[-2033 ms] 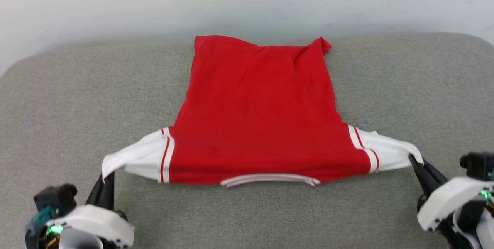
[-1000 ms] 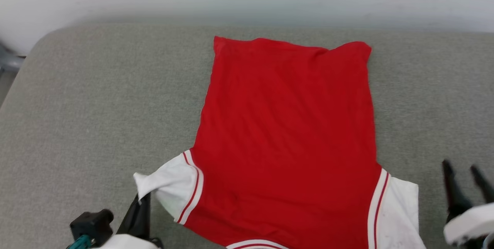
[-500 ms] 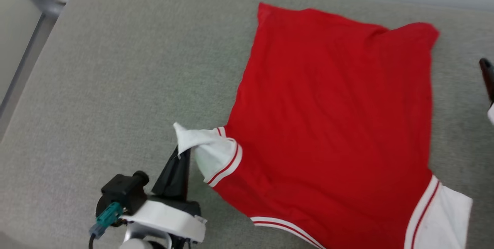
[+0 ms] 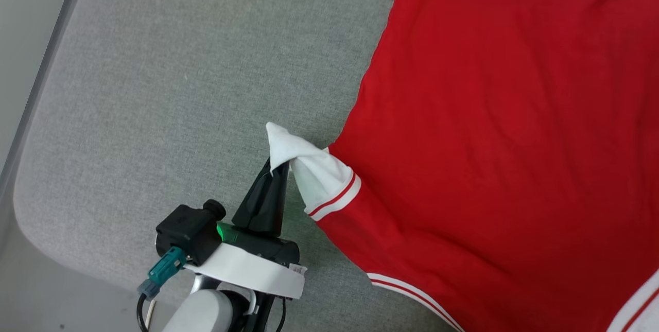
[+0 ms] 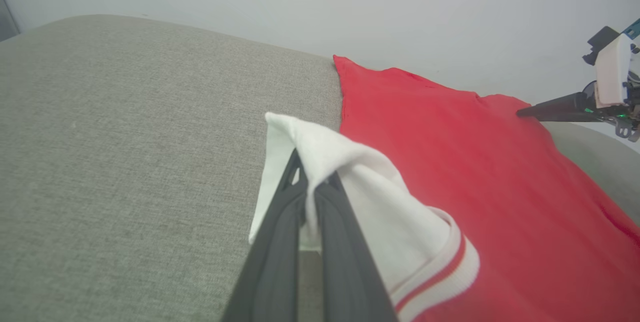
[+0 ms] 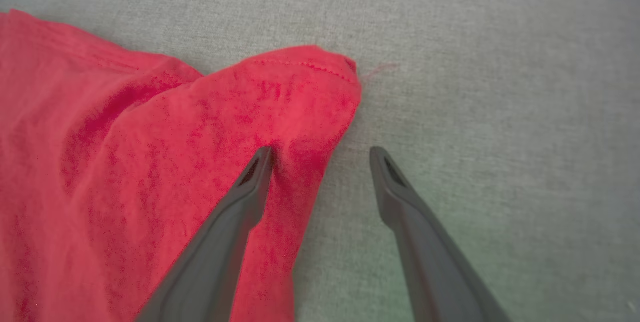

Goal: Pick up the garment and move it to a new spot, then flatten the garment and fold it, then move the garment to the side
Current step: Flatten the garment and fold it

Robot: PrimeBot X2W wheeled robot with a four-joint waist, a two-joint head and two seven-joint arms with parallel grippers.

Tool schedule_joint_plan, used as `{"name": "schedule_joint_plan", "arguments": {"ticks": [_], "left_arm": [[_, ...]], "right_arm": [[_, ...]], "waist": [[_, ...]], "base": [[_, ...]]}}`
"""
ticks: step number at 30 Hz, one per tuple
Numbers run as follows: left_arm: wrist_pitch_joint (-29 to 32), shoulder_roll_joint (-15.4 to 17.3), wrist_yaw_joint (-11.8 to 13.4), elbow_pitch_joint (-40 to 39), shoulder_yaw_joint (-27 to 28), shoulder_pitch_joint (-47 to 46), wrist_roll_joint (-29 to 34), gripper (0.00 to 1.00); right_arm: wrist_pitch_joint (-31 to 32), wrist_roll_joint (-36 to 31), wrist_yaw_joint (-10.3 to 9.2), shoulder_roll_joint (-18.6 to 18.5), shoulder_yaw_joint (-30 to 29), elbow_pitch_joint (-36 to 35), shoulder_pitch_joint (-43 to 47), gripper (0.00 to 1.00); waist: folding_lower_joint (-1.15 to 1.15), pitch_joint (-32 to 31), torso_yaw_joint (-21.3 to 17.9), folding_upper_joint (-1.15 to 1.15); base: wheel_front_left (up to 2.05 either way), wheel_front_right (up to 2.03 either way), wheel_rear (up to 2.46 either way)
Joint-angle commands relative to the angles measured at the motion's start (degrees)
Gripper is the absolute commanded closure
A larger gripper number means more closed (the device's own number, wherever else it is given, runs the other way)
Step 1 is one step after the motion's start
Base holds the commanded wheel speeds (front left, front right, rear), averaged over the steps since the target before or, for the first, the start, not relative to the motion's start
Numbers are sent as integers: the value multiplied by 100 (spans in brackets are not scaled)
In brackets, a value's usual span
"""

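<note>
**Head view.** The left hand has its two dark fingers pressed together, pinching the tip of the white short sleeve of the garment, a red jersey shirt with red-white striped trim. The pinched sleeve tip stands up from the fingertips, raised off the surface. The red body of the garment spreads out flat to the right of this hand and beyond it. A striped collar band lies at the near edge of the garment, right of the wrist. The garment lies on a grey fabric-covered bench, which shows bare to the left of the hand and ahead of it.

**Left wrist view.** The left hand is closed on the sleeve, whose white cloth drapes over both fingertips. The red body extends right of the fingers and away from them. The right hand is at the garment's far corner, well apart from the left hand. A pale wall rises behind the bench.

**Right wrist view.** The right hand has its fingers spread wide and grips nothing. Its left fingertip touches the red cloth just behind a raised hem corner. Its right fingertip is over bare bench.
</note>
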Motion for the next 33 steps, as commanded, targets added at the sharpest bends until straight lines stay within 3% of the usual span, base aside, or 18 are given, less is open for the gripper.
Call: {"name": "schedule_joint_plan", "arguments": {"ticks": [1, 7, 8, 9, 10, 20, 28, 33], "left_arm": [[-42, -61, -38, -14, -2, -96, 4, 100], [-66, -184, -100, 77, 42, -84, -29, 100], [-70, -200, -108, 98, 50, -73, -29, 100], [-73, -216, -120, 119, 57, -67, -26, 100], [-77, -243, -129, 187, 96, -43, -8, 100], [26, -109, -40, 467, 305, 192, -211, 100], [296, 233, 173, 385, 629, 511, -373, 100], [431, 431, 299, 388, 794, 790, -460, 100]], "right_arm": [[74, -27, -4, -29, 33, 102, -115, 0], [888, -78, -4, 93, 165, 738, 206, 0], [1020, -73, -4, 116, 146, 789, 261, 47], [1168, -99, -4, 117, 118, 847, 288, 58], [1131, -81, -6, 157, 11, 739, 216, 100], [1009, 186, -5, -239, 351, -332, 43, 100], [957, 711, -5, -446, 413, -1656, 1444, 100], [908, 848, -5, -200, 73, -2452, 2734, 100]], "waist": [[-1, 218, 137, 0], [-1, 305, 134, 0], [-1, 305, 128, 0], [-1, 299, 123, 0], [-1, 239, 102, 0], [-1, -368, -261, 0], [-1, -1071, -850, 0], [-1, -1462, -1213, 0]], "base": [[0, 0, 0], [0, 0, 0], [0, 0, 0], [0, 0, 0], [0, 0, 0], [0, 0, 0], [0, 0, 0], [0, 0, 0]]}}
